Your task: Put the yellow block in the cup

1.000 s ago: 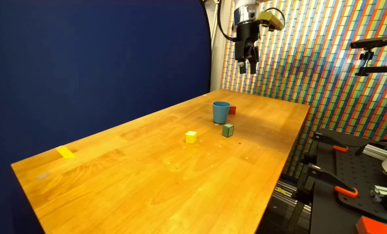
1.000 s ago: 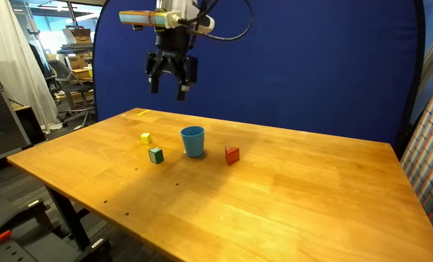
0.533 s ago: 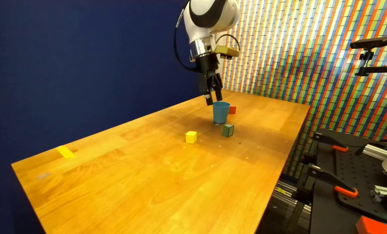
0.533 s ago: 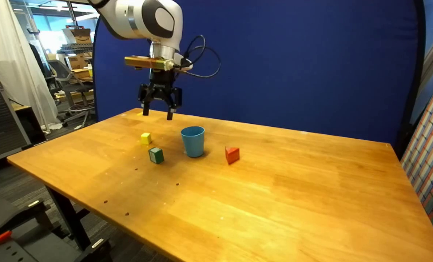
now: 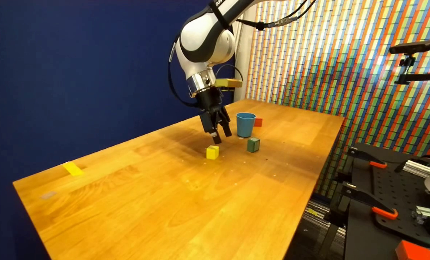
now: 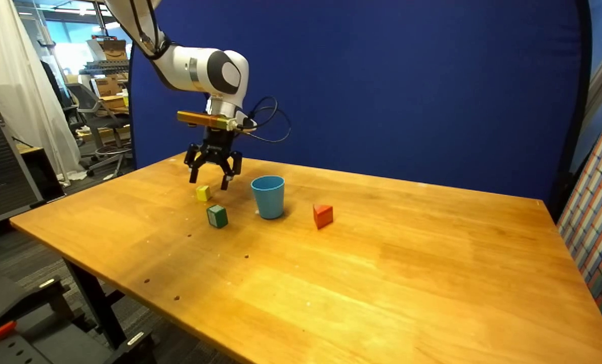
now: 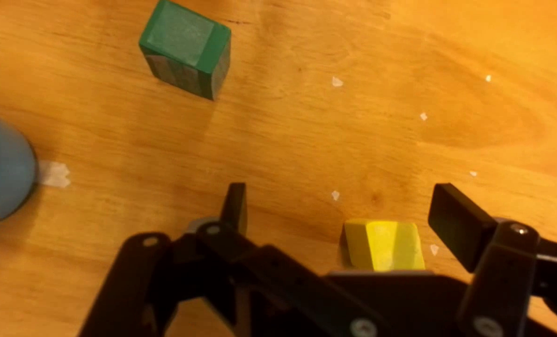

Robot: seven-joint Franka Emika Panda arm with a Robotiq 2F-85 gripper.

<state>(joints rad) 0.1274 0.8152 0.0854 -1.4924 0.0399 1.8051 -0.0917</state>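
The yellow block (image 5: pixel 212 152) sits on the wooden table. It also shows in an exterior view (image 6: pixel 203 193) and in the wrist view (image 7: pixel 393 245), where the gripper body hides its lower part. The blue cup (image 6: pixel 268 198) stands upright beside it, also in an exterior view (image 5: pixel 245 125); only part of the cup (image 7: pixel 2 168) shows at the left of the wrist view. My gripper (image 6: pixel 209 181) is open and empty, a little above the yellow block. In the wrist view the block lies between the spread fingers of the gripper (image 7: pixel 339 201), nearer the right finger (image 7: pixel 461 227).
A green block (image 6: pixel 217 216) sits near the yellow block and the cup; it is also in the wrist view (image 7: pixel 185 49). A red block (image 6: pixel 323 216) sits past the cup. A flat yellow tape strip (image 5: pixel 73 168) lies by the table edge. A blue backdrop (image 6: pixel 382 91) stands behind the table.
My arm has come down from high above the table and moved over toward the yellow block, with the gripper staying open. The blocks and the cup have not moved.
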